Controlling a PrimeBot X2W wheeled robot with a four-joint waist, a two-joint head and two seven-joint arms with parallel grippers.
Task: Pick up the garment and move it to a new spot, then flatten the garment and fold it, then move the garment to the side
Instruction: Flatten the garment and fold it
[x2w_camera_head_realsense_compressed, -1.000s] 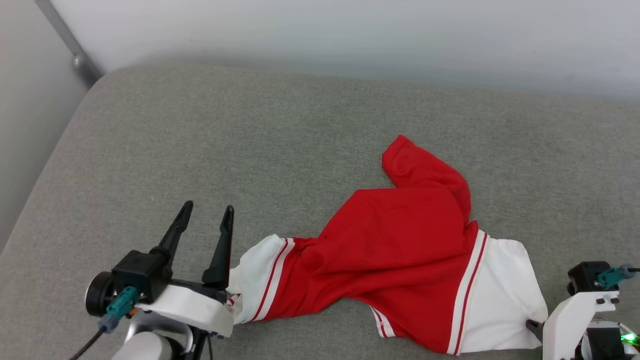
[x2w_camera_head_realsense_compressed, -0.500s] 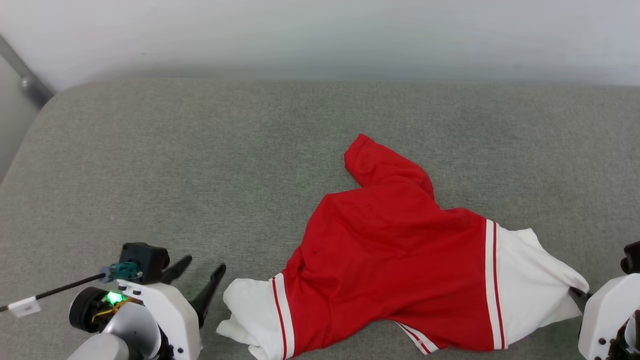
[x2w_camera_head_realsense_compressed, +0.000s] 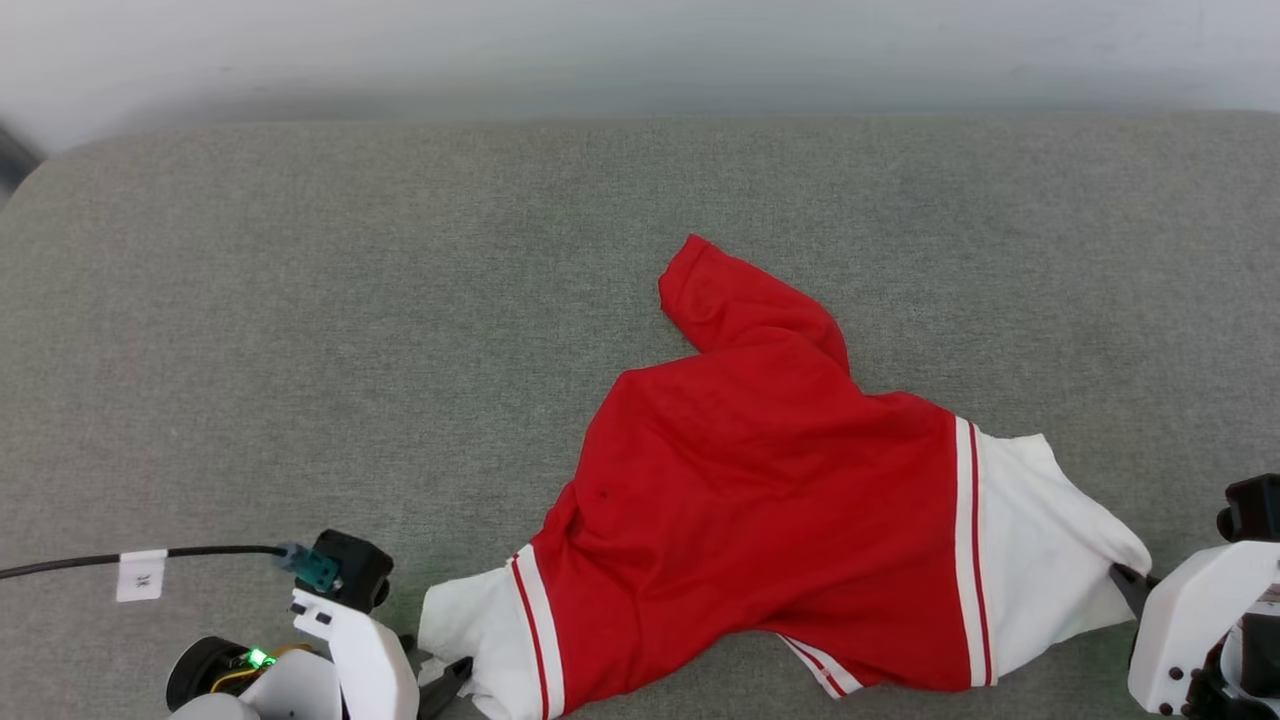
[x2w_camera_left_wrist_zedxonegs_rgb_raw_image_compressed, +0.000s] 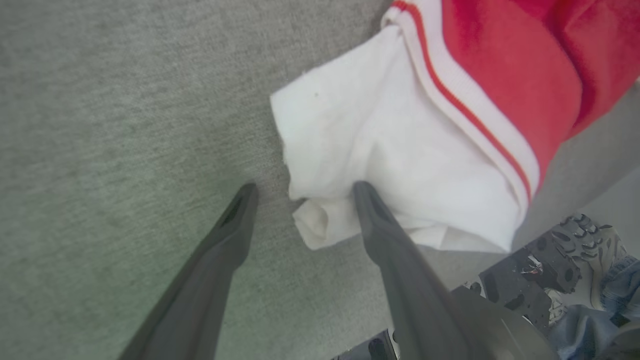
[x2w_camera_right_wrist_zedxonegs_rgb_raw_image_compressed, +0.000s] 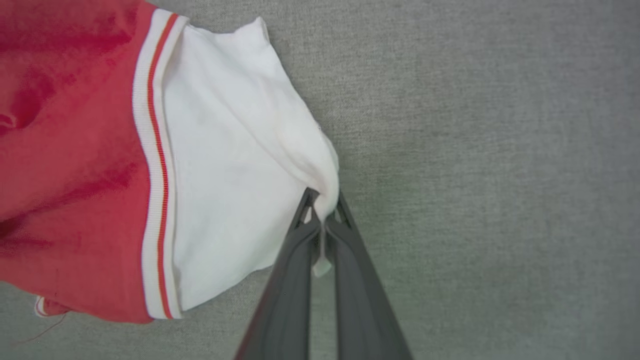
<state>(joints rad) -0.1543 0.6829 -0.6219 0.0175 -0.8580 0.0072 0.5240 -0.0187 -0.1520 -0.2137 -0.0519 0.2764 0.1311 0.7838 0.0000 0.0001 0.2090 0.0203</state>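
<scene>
Two grippers, nearest: right gripper clamped on one white sleeve edge; left gripper spread wide, empty, one finger touching the other sleeve. Beyond, garment rumpled on grey cushion: flattening apparently begun, folding outstanding. Change: left gripper sits lower than a second ago.

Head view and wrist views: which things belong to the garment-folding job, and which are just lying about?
Job: bright red soft jersey shirt with white sleeve panels; right gripper, jaws shut on one sleeve; left gripper, jaws open; grey fabric cushion.
Lying about: black cable with white tag; person's grey shoe.
</scene>
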